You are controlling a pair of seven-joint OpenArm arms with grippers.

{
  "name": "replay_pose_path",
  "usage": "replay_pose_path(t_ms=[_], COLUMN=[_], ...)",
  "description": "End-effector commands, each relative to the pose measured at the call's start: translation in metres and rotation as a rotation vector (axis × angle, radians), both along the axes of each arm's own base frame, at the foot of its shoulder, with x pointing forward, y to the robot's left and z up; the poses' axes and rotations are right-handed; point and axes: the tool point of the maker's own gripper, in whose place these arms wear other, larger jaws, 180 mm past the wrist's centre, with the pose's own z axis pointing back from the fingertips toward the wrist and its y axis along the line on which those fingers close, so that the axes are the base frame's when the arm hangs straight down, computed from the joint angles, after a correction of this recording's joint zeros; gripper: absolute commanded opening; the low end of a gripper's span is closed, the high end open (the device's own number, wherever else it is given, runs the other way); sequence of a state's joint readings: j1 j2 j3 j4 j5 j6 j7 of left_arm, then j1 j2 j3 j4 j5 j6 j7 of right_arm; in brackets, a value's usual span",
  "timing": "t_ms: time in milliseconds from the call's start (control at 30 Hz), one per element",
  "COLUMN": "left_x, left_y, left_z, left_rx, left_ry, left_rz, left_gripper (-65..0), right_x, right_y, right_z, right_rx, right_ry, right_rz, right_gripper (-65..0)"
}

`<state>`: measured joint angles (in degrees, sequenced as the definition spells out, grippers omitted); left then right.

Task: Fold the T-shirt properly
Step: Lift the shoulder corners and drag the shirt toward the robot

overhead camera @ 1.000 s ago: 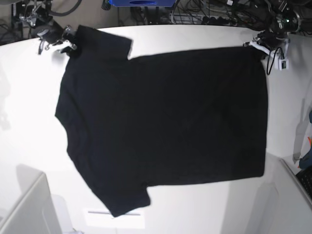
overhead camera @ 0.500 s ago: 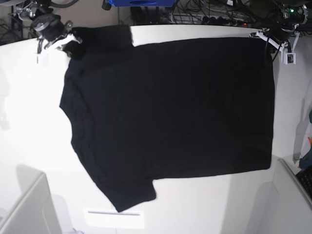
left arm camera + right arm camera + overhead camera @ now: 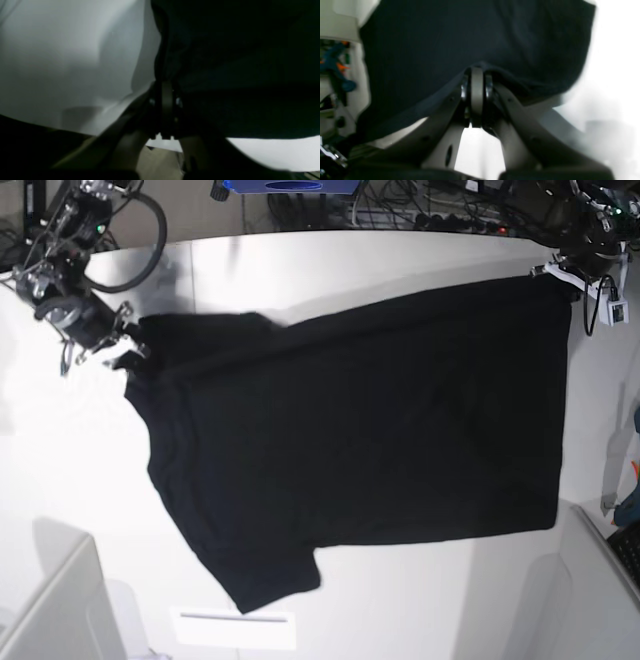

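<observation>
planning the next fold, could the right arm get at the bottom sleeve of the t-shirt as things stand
Probably not right away. The right gripper is shut on the T-shirt near the upper sleeve, so it is occupied. The lower sleeve lies flat and uncovered on the table, nothing blocking it.

No legible text, labels or numbers in any view; the T-shirt (image 3: 360, 430) shows only its plain black side.

T-shirt (image 3: 360, 440) spread on table (image 3: 60, 450), grippers at corners
</observation>
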<state>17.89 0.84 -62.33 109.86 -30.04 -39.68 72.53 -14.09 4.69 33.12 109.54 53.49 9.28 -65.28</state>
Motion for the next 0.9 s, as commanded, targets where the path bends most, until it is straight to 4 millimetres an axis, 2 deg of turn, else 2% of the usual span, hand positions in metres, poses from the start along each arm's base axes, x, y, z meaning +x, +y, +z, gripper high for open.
replay_pose_path(t_ms=[0, 400, 600, 767, 867], left_x=[0.008, 0.055, 0.075, 0.092, 0.099], left_y=[0.001, 0.003, 0.006, 0.007, 0.008], left_z=[0.008, 0.028, 0.038, 0.045, 0.040], left_rx=[0.012, -0.038, -0.071, -0.098, -0.151], left_ry=[-0.034, -0.162, -0.225, -0.270, -0.278], left_rz=[-0.013, 0.081, 0.141, 0.176, 0.222], left_gripper=[-65.0, -65.0, -65.0, -65.0, -65.0], right_x=[0.010, 0.055, 0.073, 0.087, 0.094], right_y=[-0.005, -0.009, -0.005, 0.003, 0.006], right_z=[0.009, -0.009, -0.012, -0.018, -0.014], right_rx=[0.000, 0.119, 0.165, 0.110, 0.100], right_ry=[-0.032, -0.001, 0.006, 0.033, 0.021], right_rz=[-0.014, -0.051, -0.052, -0.021, -0.021], right_gripper=[-65.0, -65.0, -65.0, -65.0, -65.0])
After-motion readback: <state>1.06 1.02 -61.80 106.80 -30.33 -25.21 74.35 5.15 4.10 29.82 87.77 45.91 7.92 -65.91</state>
